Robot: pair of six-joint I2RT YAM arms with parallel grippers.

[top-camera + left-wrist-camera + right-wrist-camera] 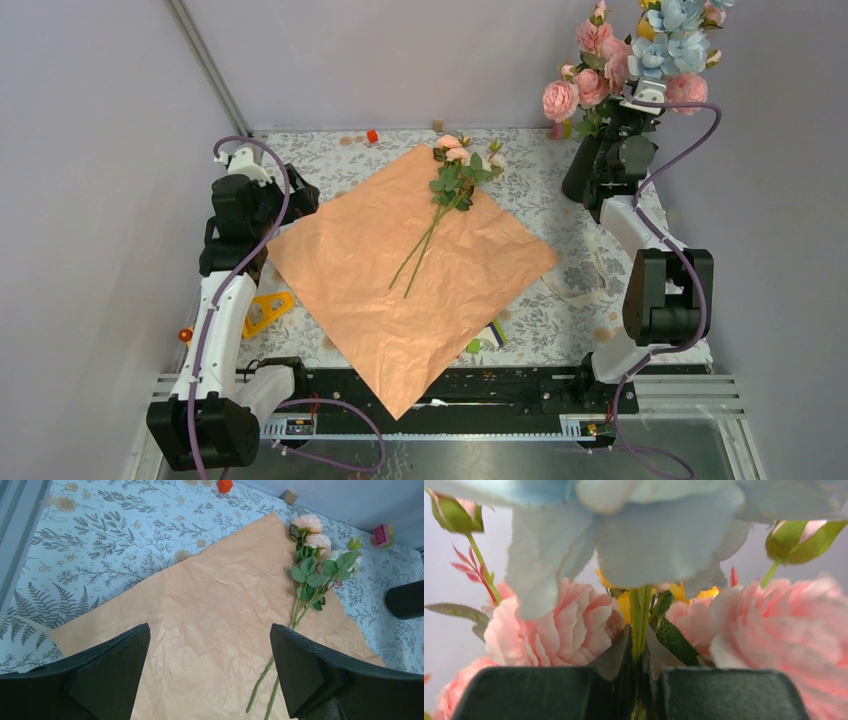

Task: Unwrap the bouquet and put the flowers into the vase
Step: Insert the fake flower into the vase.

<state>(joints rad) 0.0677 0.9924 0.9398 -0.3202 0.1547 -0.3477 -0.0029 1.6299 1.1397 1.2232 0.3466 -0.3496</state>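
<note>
The bouquet is unwrapped: its peach paper lies flat on the table. Two cream-pink flowers on long green stems rest on its far part. My left gripper hovers open over the paper's left side, and the stem ends lie near the paper's middle. At the back right, my right gripper is shut on the green stems of a bunch of pink, pale-blue and yellow flowers, held upright by the black vase.
An orange block and a wooden cube sit at the back edge. A pink brick lies near the vase. A yellow tool is beside the left arm, and a ribbon strip lies right of the paper.
</note>
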